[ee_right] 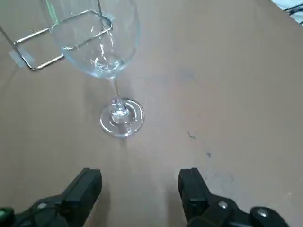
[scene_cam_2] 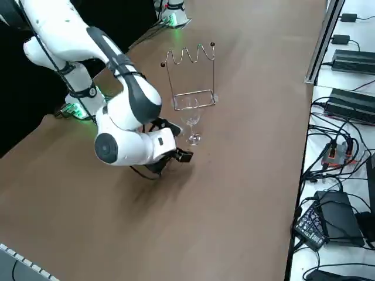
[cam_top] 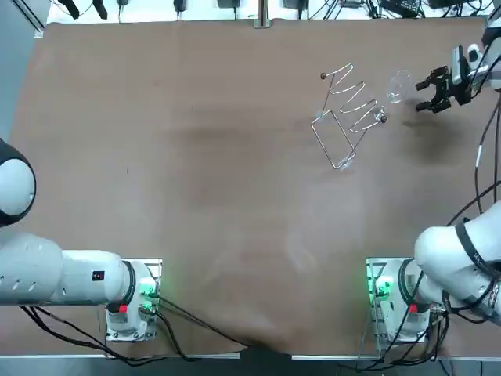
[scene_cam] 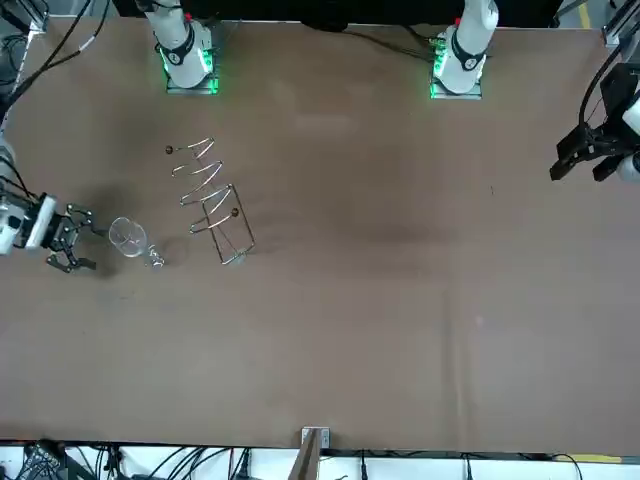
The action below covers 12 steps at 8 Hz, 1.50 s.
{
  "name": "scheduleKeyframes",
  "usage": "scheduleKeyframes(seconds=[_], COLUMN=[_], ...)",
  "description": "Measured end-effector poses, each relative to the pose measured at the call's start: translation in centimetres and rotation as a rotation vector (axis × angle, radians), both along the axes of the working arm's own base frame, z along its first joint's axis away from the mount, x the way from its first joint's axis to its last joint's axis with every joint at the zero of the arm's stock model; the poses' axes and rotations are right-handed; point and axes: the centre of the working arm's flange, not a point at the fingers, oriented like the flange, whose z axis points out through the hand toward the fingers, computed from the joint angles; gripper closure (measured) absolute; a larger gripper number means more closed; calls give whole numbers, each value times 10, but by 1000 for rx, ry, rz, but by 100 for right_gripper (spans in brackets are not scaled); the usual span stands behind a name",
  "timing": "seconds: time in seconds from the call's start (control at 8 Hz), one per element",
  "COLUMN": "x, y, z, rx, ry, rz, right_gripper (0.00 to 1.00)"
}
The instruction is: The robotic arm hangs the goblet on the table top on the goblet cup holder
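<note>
A clear glass goblet (cam_top: 397, 86) (scene_cam: 130, 240) (scene_cam_2: 190, 121) (ee_right: 102, 52) stands upright on the brown table, just right of the wire cup holder (cam_top: 348, 116) (scene_cam: 212, 195) (scene_cam_2: 192, 73). The holder has a zigzag top rail and a rectangular base frame (ee_right: 42, 49). My right gripper (cam_top: 429, 84) (scene_cam: 80, 240) (scene_cam_2: 179, 142) (ee_right: 139, 187) is open, low over the table, a short way from the goblet's foot and not touching it. Nothing is between its fingers (ee_right: 85, 189).
The table's right edge (cam_top: 495, 157) is close to the gripper. Cables and power units (scene_cam_2: 345, 117) lie on a side surface beyond the table's far edge. The parked left arm (cam_top: 55, 274) is at the near left.
</note>
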Motion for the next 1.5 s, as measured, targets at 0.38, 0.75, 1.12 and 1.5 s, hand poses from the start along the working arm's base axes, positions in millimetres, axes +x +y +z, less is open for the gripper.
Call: scheduleKeyframes(seconds=[0.38,0.75,1.12,1.5], x=[7,16,17,13], y=[19,46,72,84], z=[-16,-29,-47,-58], rx=[53,115,173,183], ry=[-46,-61,-71,-84], rz=[16,-1,-13,10], right_gripper=[0,0,0,0])
